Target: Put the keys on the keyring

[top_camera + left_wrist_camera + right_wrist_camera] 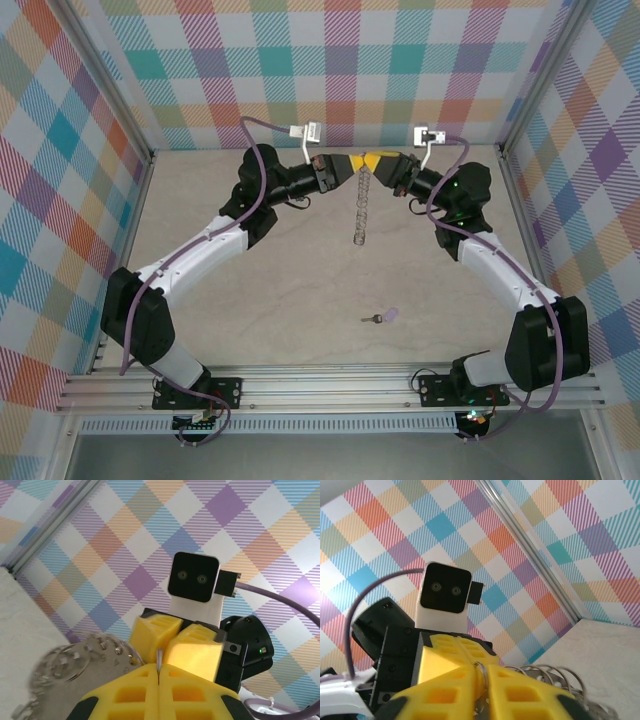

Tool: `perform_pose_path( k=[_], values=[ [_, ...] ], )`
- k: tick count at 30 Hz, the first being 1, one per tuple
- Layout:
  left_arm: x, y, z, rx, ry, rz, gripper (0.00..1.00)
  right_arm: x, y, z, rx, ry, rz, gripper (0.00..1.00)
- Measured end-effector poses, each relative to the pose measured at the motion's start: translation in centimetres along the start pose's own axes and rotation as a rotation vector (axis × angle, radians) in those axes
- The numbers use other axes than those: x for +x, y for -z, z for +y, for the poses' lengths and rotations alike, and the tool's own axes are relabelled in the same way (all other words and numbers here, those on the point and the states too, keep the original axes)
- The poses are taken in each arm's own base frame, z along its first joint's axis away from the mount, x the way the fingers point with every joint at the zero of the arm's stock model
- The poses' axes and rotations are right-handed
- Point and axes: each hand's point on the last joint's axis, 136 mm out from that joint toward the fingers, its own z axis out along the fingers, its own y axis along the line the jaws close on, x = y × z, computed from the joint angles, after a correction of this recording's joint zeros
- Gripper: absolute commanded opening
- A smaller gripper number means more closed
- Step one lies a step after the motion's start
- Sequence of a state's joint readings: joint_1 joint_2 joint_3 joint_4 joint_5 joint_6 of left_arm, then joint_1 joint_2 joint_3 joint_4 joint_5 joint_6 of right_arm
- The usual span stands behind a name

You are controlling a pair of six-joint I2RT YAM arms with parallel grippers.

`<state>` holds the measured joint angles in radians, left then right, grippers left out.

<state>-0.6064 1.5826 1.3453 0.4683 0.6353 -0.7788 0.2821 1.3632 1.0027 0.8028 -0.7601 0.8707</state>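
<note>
The left tool (355, 165) is clamped on the keyring (360, 205) at the far centre, above the tabletop (290, 290). The right tool (380, 161) meets it tip to tip, jaws close around the same wire; whether it grips cannot be determined. The ring hangs below both tools. The key (382, 316) lies flat on the tabletop, nearer, well apart from the ring.

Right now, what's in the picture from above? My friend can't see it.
The left claw and right claw meet far across the table, at the end of a silver keyring. A tiny metal key with a lilac piece beside it lies nearer the arms' bases.
</note>
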Motion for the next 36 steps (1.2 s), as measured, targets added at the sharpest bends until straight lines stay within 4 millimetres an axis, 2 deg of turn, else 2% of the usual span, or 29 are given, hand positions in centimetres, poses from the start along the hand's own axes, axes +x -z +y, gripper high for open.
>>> perform_pose_path(
  k=[1,3,7,12,18,22,28,31,36],
  values=[
    [0.2,0.0,0.1,-0.008,-0.007,0.011,0.00,0.1,0.1,-0.1,0.010,-0.008,0.006,0.39],
    [0.5,-0.1,0.4,-0.026,-0.025,0.036,0.00,0.2,0.4,-0.1,0.030,-0.015,0.016,0.44],
    [1.0,-0.1,-0.1,-0.039,-0.095,0.104,0.00,-0.3,1.9,0.0,0.083,-0.025,0.021,0.47],
    [1.2,0.2,-1.7,-0.030,-0.216,0.193,0.00,-0.5,3.2,0.6,0.125,-0.021,0.037,0.46],
    [1.8,0.7,-3.0,-0.019,-0.347,0.314,0.00,0.6,3.6,1.4,0.129,-0.029,0.112,0.44],
    [2.9,1.1,-2.8,-0.018,-0.382,0.397,0.00,1.0,3.9,2.4,0.117,-0.020,0.151,0.42],
    [5.1,1.4,-1.1,-0.018,-0.367,0.500,0.00,1.3,4.1,3.8,0.081,-0.012,0.181,0.41],
    [5.8,1.6,-0.8,-0.016,-0.360,0.532,0.00,1.5,4.0,4.0,0.061,-0.018,0.201,0.40],
    [6.1,1.9,-1.2,0.002,-0.366,0.551,0.00,2.2,3.6,3.6,0.040,-0.045,0.236,0.38]
  ],
)
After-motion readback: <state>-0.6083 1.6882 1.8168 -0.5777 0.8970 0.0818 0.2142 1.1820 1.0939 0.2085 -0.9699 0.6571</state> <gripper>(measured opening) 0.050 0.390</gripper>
